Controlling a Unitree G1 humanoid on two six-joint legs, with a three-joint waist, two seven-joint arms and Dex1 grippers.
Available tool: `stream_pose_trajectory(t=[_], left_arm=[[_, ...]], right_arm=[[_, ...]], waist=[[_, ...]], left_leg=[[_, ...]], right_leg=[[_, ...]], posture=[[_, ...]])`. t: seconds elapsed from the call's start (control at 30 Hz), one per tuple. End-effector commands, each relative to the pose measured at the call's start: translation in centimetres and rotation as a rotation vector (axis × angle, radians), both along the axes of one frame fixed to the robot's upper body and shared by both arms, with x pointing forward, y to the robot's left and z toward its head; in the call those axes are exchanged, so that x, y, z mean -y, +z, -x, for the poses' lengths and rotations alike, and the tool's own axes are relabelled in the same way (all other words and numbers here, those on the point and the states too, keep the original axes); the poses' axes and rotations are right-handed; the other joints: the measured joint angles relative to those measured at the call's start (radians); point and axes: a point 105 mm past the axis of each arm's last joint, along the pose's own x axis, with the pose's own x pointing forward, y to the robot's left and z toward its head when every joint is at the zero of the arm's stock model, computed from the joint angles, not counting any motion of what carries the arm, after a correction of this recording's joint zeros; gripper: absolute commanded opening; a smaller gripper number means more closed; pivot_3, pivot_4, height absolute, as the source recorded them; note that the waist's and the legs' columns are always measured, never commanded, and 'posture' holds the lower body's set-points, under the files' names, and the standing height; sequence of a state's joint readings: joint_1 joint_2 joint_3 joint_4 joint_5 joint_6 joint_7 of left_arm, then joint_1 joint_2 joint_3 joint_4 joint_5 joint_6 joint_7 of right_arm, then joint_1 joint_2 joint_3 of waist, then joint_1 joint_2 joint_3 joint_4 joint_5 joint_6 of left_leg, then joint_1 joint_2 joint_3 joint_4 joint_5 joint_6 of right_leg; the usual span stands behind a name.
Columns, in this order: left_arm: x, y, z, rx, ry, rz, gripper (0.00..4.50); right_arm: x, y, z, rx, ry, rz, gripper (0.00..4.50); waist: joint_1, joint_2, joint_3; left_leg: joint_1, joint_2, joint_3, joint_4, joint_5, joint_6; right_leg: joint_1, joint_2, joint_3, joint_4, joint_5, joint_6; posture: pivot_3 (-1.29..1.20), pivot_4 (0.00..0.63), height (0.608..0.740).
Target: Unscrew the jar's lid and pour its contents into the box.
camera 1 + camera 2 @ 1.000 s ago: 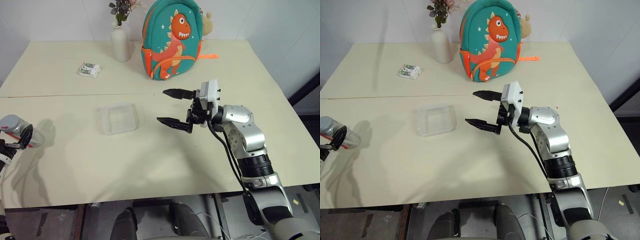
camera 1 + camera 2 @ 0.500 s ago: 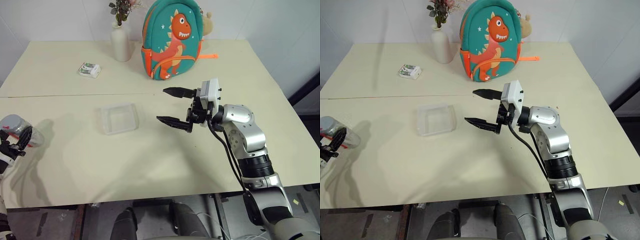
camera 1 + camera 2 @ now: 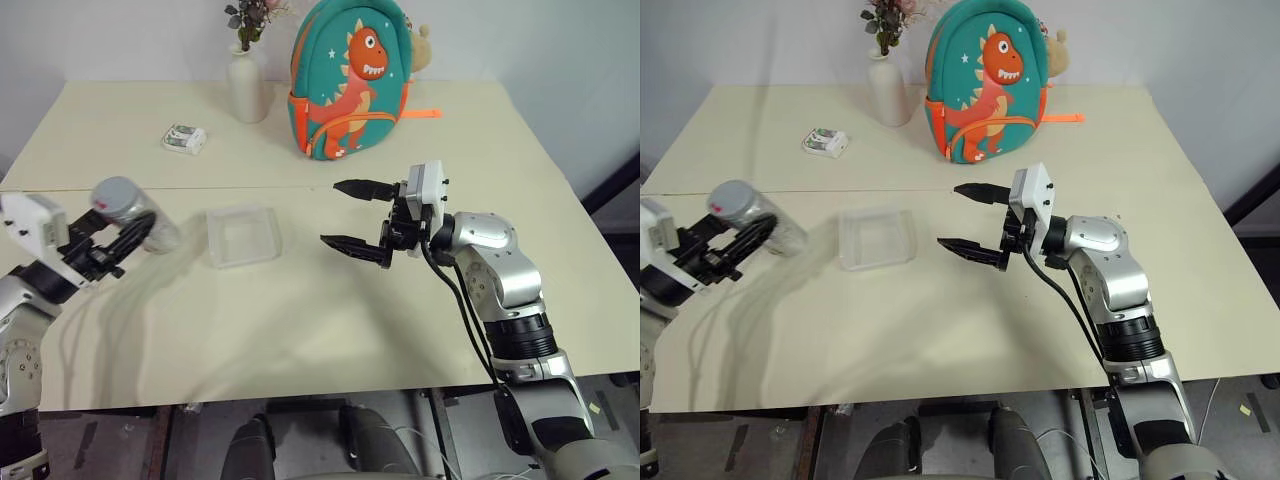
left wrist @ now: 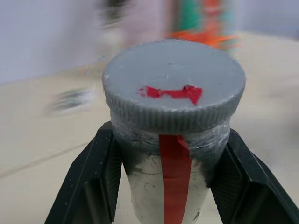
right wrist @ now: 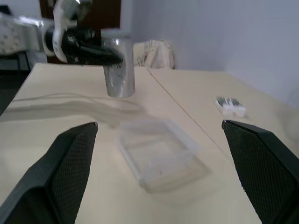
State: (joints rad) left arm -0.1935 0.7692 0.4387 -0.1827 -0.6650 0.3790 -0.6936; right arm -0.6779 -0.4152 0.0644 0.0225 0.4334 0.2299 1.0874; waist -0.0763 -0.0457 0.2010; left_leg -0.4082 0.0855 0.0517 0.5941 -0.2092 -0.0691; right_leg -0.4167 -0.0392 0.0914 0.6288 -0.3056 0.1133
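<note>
**Jar gripped in left gripper, lid on; right gripper spread wide**

The left gripper (image 3: 128,237) is nearest, at the table's (image 3: 300,330) left side. Its two black fingers (image 4: 96,182) pinch the jar (image 3: 135,215) on either side just below the lid (image 4: 174,84). The grey lid sits fully on the jar, red mark on top, a red strip running down the clear wall. The jar is held off the tabletop, left of the box (image 3: 243,235). The contents cannot be made out.

The right gripper (image 3: 360,217) hangs right of the box, fingers spread wide, holding nothing.

Farther back lie a white-and-green packet (image 3: 184,138), a white vase (image 3: 247,88) and a dinosaur backpack (image 3: 350,78).
</note>
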Motion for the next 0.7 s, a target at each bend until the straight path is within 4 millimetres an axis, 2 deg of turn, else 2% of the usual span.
stream_pose_trajectory(t=[0.03, 0.13, 0.3, 0.47, 0.7], left_arm=[[5.9, -0.2, -0.1, -0.079, -0.283, -0.054, 2.18], [9.2, -1.2, -0.9, -0.135, -0.421, -0.075, 2.18], [12.3, -1.8, -2.6, -0.156, -0.506, -0.098, 2.18], [13.8, -1.9, -3.1, -0.162, -0.537, -0.100, 2.18], [14.4, -2.4, -2.9, -0.156, -0.569, -0.134, 2.18]], right_arm=[[0.8, 1.4, 1.2, 0.014, 0.011, -0.015, 4.50], [0.2, 2.1, 1.9, -0.017, 0.025, -0.032, 4.50], [-2.6, 3.1, 2.5, -0.082, 0.038, -0.056, 4.50], [-4.5, 3.1, 2.5, -0.134, 0.043, -0.047, 4.50], [-5.0, 2.6, 2.0, -0.218, 0.015, -0.005, 4.50]], waist=[[0.001, 0.000, 0.000], [-0.004, 0.000, 0.000], [-0.011, 0.000, 0.000], [-0.005, 0.000, 0.000], [-0.003, 0.000, 0.000]], left_leg=[[0.000, 0.000, 0.000, 0.000, 0.000, 0.000], [0.000, 0.000, 0.000, 0.002, 0.000, 0.000], [0.001, 0.000, 0.000, 0.003, 0.000, 0.000], [0.000, 0.002, 0.000, 0.004, 0.000, 0.000], [-0.001, 0.002, 0.000, 0.006, 0.000, 0.001]], right_leg=[[0.000, 0.000, 0.000, 0.000, 0.000, 0.000], [0.000, 0.001, 0.002, 0.000, 0.001, 0.002], [0.000, 0.004, 0.005, 0.003, 0.001, 0.003], [-0.001, 0.008, 0.008, 0.004, 0.001, 0.002], [-0.001, 0.008, 0.008, 0.004, 0.001, 0.003]], posture=[[0.00, 0.150, 0.740], [0.00, 0.150, 0.740], [0.00, 0.150, 0.740], [0.00, 0.150, 0.740], [0.00, 0.150, 0.740]])
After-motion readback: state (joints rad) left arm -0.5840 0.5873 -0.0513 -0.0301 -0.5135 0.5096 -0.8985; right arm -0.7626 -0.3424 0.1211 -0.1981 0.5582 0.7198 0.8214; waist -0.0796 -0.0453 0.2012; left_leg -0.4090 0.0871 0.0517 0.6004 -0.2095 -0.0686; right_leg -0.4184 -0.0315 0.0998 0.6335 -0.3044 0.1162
